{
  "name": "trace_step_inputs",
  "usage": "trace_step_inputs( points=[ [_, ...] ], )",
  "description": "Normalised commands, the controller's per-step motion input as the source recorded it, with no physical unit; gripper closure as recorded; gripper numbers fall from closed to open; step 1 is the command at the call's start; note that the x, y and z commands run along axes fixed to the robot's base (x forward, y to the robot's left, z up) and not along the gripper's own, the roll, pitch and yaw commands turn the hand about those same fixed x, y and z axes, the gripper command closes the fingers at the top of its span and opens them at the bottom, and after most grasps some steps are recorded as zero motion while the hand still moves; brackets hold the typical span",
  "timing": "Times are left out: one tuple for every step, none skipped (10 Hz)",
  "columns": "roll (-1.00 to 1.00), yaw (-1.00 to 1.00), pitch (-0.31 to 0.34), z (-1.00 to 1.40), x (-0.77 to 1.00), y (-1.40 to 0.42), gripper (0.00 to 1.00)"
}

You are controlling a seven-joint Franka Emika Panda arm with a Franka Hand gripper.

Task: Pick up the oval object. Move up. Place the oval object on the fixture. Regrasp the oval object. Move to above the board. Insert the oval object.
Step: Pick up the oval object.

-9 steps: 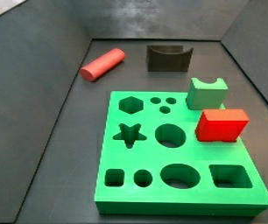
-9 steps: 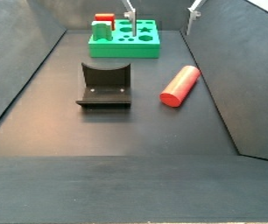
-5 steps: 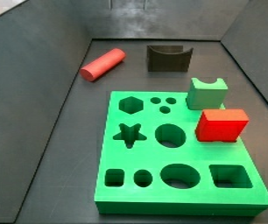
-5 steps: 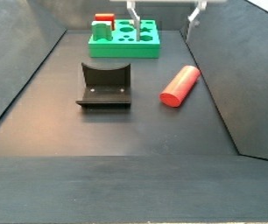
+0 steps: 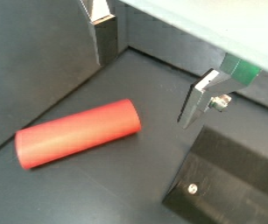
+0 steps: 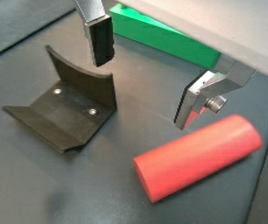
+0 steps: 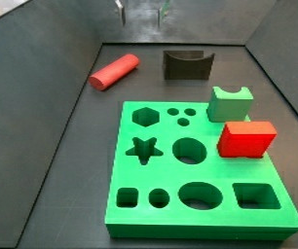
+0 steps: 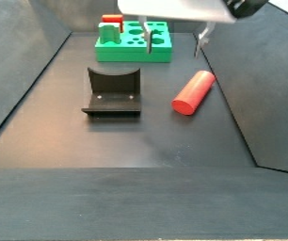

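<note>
**Tool up high, peg on the floor**

While the tool (image 6: 148, 74) hangs up above the floor with nothing in it, its two silver fingers (image 5: 199, 96) stand wide apart in both wrist views, and mostly bare dark floor shows between them. In a side view you only catch the finger tips (image 7: 141, 12) poking in at the far top edge; in a side view from the opposite end the tool (image 8: 172, 38) sits up near the board, partly cut off by the frame.

Salmon-red peg (image 7: 114, 70) is lying flat on the dark floor, far left corner area, close to the left wall and tilted diagonally. Nothing's touching it. In the wrist views the peg (image 5: 78, 133) lies below the open fingers and a bit off to one side.

Dark fixture (image 7: 188, 64) stands to the right of the peg, well apart from it, near the far wall.

Green board (image 7: 152, 181) fills the near part of the floor. A light green notched block (image 7: 230, 102) and a red cube (image 7: 248, 138) rest on its right side. Its oval hole (image 7: 190, 150) is open.
</note>
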Motion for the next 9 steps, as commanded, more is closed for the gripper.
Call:
trace_step_inputs(
  points=[
    [0.11, -0.49, -0.049, -0.45, -0.05, 0.00, 0.00],
    [0.10, -0.39, -0.060, -0.43, -0.18, 0.00, 0.00],
    [0.13, -0.34, -0.036, -0.42, -0.25, 0.00, 0.00],
    [0.13, -0.34, -0.029, -0.41, -0.25, 0.00, 0.00],
    [0.12, -0.34, -0.017, -0.40, -0.23, 0.07, 0.00],
    [0.15, -0.33, 0.000, -0.41, -0.23, 0.07, 0.00],
    [0.13, -0.31, -0.003, -0.39, -0.17, 0.11, 0.00],
    [0.10, -0.33, -0.016, -0.42, -0.13, 0.14, 0.00],
    [0.10, -0.33, -0.017, -0.45, -0.11, 0.17, 0.00]
  ],
)
